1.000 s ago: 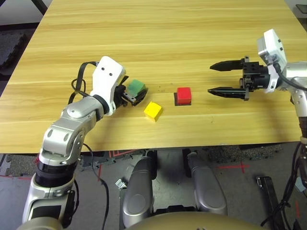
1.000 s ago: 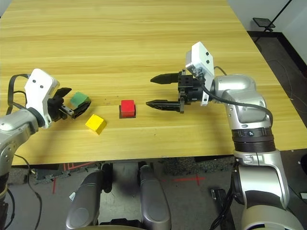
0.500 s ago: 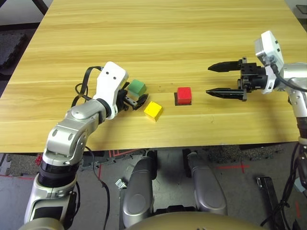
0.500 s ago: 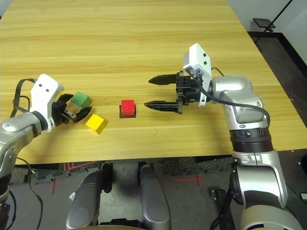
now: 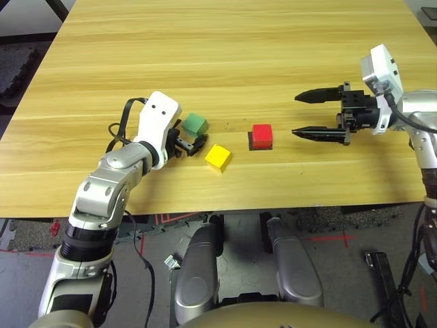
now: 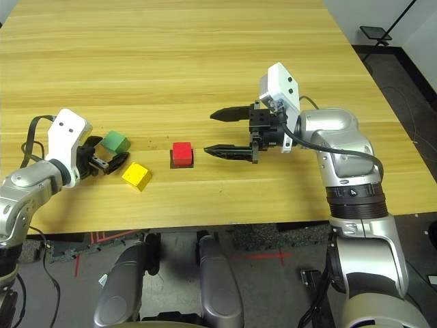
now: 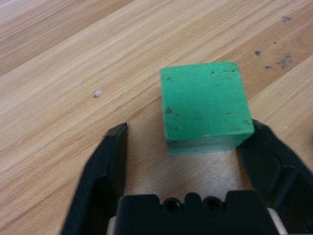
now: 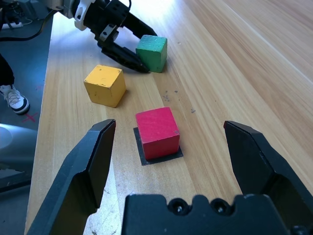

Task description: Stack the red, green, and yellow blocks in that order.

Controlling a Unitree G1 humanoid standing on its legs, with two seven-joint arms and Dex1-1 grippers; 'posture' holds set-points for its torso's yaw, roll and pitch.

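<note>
L pincer (image 7: 186,147) apart, green block (image 7: 205,105) at its tips, nearer one finger; R pincer (image 8: 173,147) apart, red block (image 8: 158,129) ahead, betw. finger lines; yellow block (image 5: 218,158) betw. the other two.

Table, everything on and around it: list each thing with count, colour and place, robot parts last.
Table: one, pale wood, before the robot.
Red block: one, red, on the black patch.
Black patch: one, black, under the red block.
Yellow block: one, yellow, between the red and green blocks.
Green block: one, green, at the left gripper's fingers.
Shoe: one, grey and white, on the floor.
Left gripper: one, black, open, at the green block.
Right gripper: one, black, open, right of the red block.
</note>
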